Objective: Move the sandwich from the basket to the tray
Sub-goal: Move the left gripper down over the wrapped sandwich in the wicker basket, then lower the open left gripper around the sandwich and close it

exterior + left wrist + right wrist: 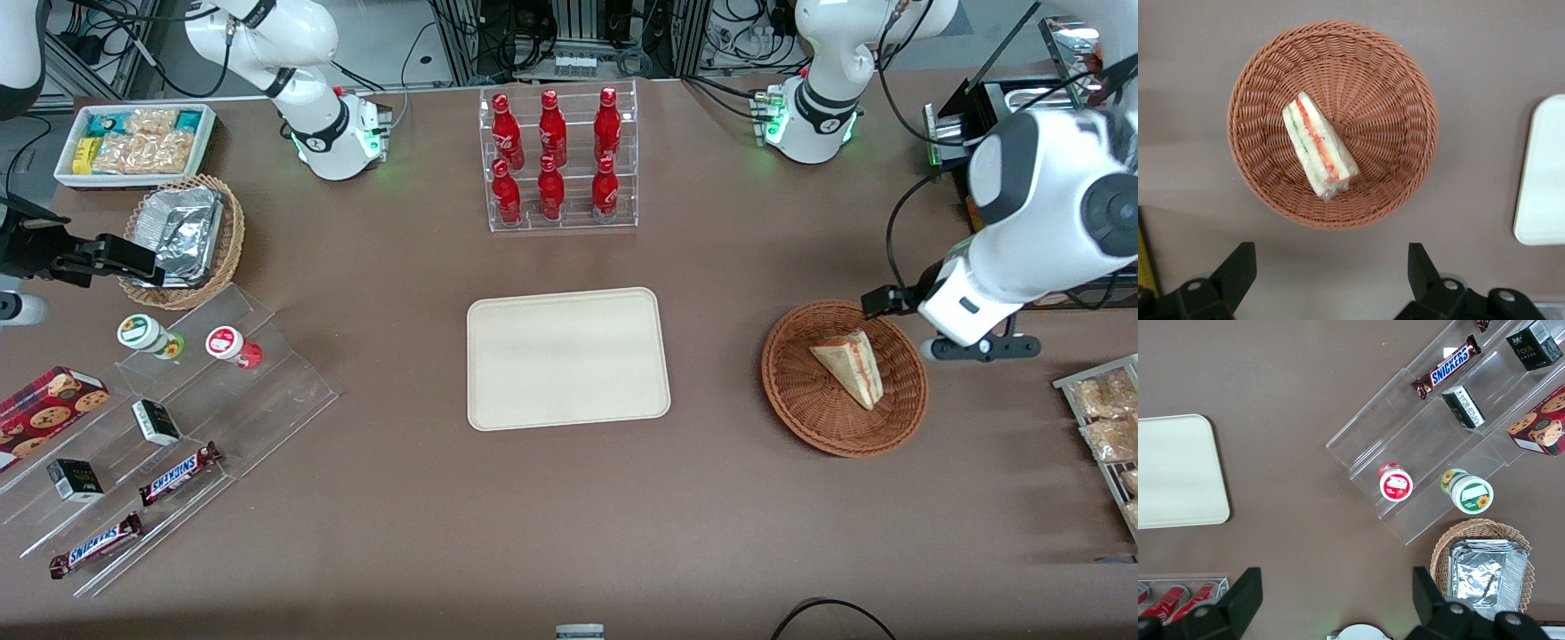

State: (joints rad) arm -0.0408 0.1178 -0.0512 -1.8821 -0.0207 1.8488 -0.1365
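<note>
The sandwich (851,364), a pale bread wedge with red and green filling, lies in the round reddish-brown wicker basket (800,400). The left wrist view shows the sandwich (1319,150) near the middle of the basket (1405,133). My left gripper (978,347) hangs above the table at the basket's rim, on the side toward the working arm's end. In the left wrist view the gripper (1328,267) is open and empty, its fingers wide apart and clear of the basket. The cream tray (567,357) lies bare at the table's middle and also shows in the left wrist view (1545,173).
A clear rack of red bottles (556,160) stands farther from the front camera than the tray. A rack of snack packets (1102,427) sits at the working arm's end. Toward the parked arm's end are an acrylic stepped shelf (178,427), a tan basket with foil containers (182,240) and a white bin (133,142).
</note>
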